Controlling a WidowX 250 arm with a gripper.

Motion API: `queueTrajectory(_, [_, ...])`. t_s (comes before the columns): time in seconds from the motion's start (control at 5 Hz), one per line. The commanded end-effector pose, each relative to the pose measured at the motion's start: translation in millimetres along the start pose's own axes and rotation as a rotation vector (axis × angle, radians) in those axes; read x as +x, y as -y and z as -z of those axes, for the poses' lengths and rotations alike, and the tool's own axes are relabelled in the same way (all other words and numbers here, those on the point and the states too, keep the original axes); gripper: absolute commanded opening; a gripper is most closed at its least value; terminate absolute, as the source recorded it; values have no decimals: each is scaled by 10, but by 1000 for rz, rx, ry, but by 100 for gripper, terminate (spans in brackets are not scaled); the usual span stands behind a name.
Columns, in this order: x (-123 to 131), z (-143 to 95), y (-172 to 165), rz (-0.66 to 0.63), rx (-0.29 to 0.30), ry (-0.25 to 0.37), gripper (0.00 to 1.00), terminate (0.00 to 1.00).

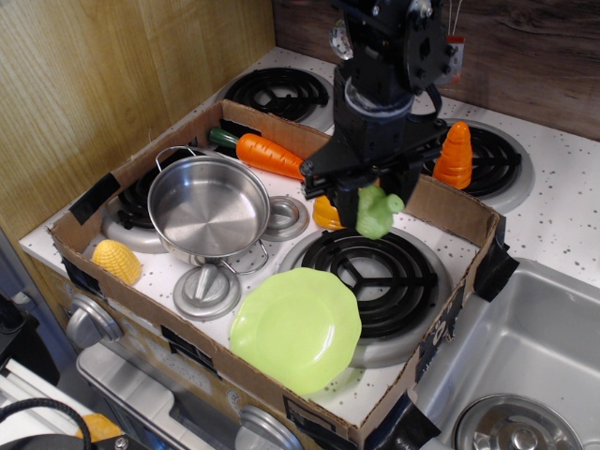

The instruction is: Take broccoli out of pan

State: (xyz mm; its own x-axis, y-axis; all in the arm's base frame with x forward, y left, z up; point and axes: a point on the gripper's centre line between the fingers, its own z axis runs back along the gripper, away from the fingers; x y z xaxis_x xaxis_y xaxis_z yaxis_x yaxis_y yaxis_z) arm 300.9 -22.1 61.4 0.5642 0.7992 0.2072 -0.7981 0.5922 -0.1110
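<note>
A black robot gripper [373, 199] is holding the pale-green broccoli [375, 211] in the air, its jaws closed on the toy, above the far edge of the black coil burner [370, 272] at the right of the cardboard tray [450, 214]. The shiny steel pan [208, 206] is sitting at the left of the tray, well apart from the broccoli. A light-green plate [296, 328] is lying near the front. An orange carrot [270, 155] is resting at the far side, just beyond the pan, while a yellow corn piece [116, 262] is sitting at the near-left corner. An orange cone-shaped toy [455, 156] is standing on a far burner outside the tray.
</note>
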Motion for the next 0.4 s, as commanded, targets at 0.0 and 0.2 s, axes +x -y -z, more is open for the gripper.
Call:
queueTrajectory(0.0, [-40,-58,123,17,-58,10,0,0])
queueTrajectory(0.2, [-30,-30,141,29,-77,-5,100,0])
